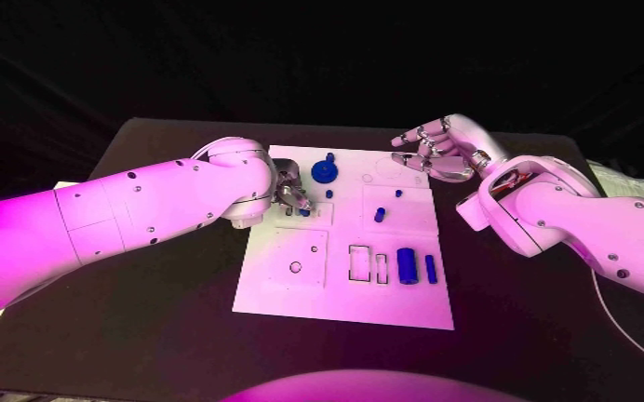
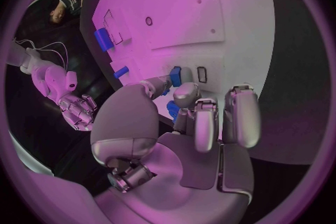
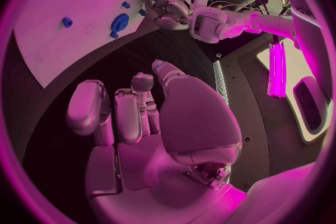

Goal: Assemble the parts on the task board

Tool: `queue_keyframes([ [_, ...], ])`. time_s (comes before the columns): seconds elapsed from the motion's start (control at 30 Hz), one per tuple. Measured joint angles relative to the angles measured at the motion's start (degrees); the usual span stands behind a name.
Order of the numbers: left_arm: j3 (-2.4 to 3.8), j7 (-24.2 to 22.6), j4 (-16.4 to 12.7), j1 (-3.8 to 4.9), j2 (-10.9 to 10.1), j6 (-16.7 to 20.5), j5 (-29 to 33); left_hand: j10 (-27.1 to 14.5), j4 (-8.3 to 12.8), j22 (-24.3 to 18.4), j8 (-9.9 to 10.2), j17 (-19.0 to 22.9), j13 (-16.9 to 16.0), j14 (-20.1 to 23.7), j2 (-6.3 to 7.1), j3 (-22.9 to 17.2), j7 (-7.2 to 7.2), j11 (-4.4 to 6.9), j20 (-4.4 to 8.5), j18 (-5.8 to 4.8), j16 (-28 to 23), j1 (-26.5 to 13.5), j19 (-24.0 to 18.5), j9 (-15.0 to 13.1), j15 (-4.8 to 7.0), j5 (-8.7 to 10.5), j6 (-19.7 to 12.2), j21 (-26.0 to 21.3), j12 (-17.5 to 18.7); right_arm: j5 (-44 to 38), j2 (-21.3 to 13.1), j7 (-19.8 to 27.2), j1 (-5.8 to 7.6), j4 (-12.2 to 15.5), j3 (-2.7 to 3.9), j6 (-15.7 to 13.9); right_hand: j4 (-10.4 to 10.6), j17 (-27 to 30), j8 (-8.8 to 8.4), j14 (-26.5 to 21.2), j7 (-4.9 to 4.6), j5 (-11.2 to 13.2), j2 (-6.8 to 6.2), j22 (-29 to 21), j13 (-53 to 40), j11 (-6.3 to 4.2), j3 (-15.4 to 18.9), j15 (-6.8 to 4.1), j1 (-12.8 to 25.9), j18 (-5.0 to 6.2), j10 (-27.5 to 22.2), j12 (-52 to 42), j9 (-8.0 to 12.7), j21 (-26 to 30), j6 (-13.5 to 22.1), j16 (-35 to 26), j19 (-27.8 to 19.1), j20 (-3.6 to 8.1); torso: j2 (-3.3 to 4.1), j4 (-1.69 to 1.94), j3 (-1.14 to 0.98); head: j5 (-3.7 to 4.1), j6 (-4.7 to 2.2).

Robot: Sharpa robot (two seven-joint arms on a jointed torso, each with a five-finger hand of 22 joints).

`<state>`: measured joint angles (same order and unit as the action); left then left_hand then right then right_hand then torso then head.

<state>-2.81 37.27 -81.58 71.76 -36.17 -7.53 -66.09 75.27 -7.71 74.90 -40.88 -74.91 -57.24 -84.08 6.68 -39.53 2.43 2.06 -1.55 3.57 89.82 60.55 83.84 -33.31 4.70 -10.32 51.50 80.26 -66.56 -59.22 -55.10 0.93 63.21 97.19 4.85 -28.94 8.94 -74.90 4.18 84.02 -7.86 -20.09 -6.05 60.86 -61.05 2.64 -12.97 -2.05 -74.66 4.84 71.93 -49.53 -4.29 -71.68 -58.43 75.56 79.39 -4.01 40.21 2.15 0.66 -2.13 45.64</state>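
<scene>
Working at the left edge of the task board (image 1: 342, 300), left hand (image 1: 293, 199) down on the white plate with fingers curled toward a small blue part (image 2: 175, 75) beside a rectangular slot; whether truly pinched or merely touched, cannot tell. Hovering off the board's far right corner over the black counter (image 1: 161, 346), right hand (image 1: 436, 149) holding nothing, fingers loosely curled and apart. Standing near the board's far edge, a round blue gear-like part (image 1: 324, 172); lying near the middle, a small blue peg (image 1: 380, 214); resting by the near slots, a blue cylinder (image 1: 406, 265) with a thinner blue bar (image 1: 431, 268) just beside it.

Likely risks: slipping of the small part from a shallow fingertip hold, tilting it against the slot rim and jamming, or nudging the board sideways with a hard downward press. Also possible: brushing the gear-like part with the wrist on withdrawal, given how near it stands.
</scene>
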Motion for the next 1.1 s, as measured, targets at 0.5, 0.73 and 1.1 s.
queue_keyframes([
  [0.5,0.02,0.11,1.17,0.11,0.83,-1.28,0.58,1.21,-0.18,0.02,0.99,-0.04,-1.77,-0.01,0.37,4.13,-1.04,0.41,0.21,0.01,0.00,-2.17,0.21,0.63,0.42,-0.02,2.45,0.54,-1.33,0.33,-0.09,0.03,0.00,0.18,0.00,-0.03,0.00,-0.04,0.00,0.00,0.00,-0.66,0.00,-0.06,0.07,0.00,0.00,0.00,0.00,0.00,0.00,-0.01,0.00,0.24,0.00,0.00,0.00,0.00,-0.01,0.04,0.02,0.27,0.24],
  [0.73,0.01,0.11,1.41,0.09,0.91,-1.44,0.76,1.74,-0.36,0.04,1.00,-0.04,-2.42,0.13,0.14,5.26,-1.33,0.53,0.21,0.00,0.00,-2.40,0.21,0.62,0.56,-0.02,3.17,0.54,-1.56,0.74,-0.07,0.04,0.00,0.20,0.00,0.00,0.00,-0.04,0.00,0.00,0.00,-0.66,0.00,-0.05,0.07,0.00,0.00,0.00,0.00,0.00,0.00,-0.01,0.00,0.24,0.00,0.00,0.00,0.00,-0.03,0.10,0.05,0.30,0.34],
  [1.1,0.01,0.03,1.36,-0.06,0.53,-1.34,1.08,2.44,-4.54,0.04,1.67,-0.03,-3.36,0.08,1.70,14.52,-1.47,0.81,0.63,0.01,0.00,-7.10,0.20,1.06,0.74,0.21,4.72,1.12,-2.18,1.05,0.04,0.06,0.00,0.06,0.00,0.00,0.00,-0.03,0.00,0.00,0.00,-0.66,0.00,-0.05,0.07,0.00,0.00,0.00,0.00,0.00,0.00,-0.01,0.00,0.24,0.00,0.00,0.00,0.00,-0.03,0.09,0.09,0.30,0.23],
])
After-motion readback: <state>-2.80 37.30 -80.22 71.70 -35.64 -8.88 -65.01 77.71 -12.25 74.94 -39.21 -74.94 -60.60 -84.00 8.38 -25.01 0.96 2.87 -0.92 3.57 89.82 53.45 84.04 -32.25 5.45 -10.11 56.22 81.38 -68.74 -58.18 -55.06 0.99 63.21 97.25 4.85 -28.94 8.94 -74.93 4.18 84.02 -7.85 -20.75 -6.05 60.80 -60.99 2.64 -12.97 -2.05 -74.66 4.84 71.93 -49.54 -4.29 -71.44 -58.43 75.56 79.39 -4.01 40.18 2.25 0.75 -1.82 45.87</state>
